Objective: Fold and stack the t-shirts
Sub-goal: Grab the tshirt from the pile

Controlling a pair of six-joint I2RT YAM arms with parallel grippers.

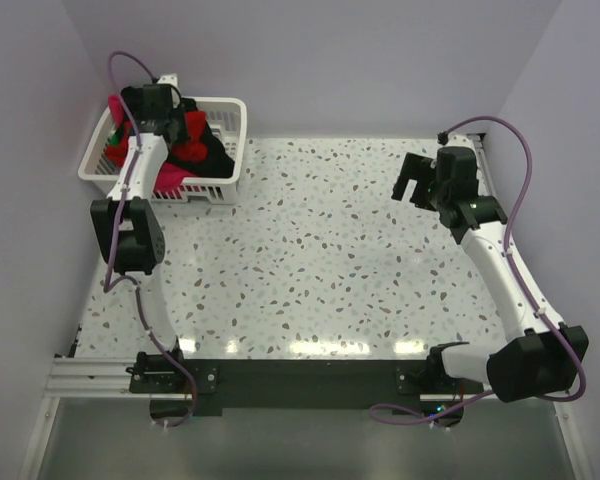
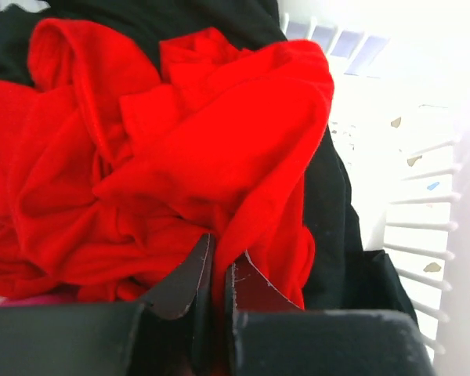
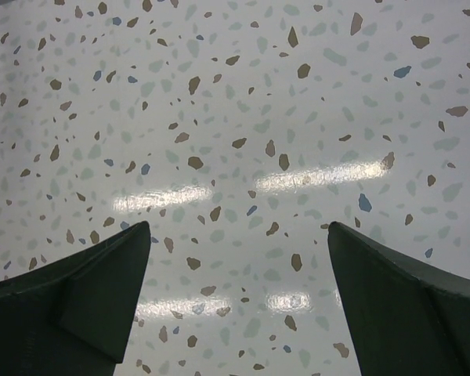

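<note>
The left pincer (image 2: 223,249) is down inside the basket (image 1: 226,104), its fingers drawn almost together and clamped on a fold of the red shirt (image 2: 204,141), which bunches up from the tips toward twelve o'clock in the wrist view. A black shirt (image 2: 334,211) lies under and beside the red one, showing at three o'clock and along the top edge, and the white lattice wall stands further out at three o'clock. From above, a pink shirt (image 1: 170,181) shows in the near part of the basket, beside the arm. The basket sits at the table's (image 1: 330,260) ten o'clock corner. The right pincer (image 3: 239,227) hangs over bare speckled tabletop at about two o'clock, fingers spread wide apart, holding and touching nothing, well apart from the shirts.
</note>
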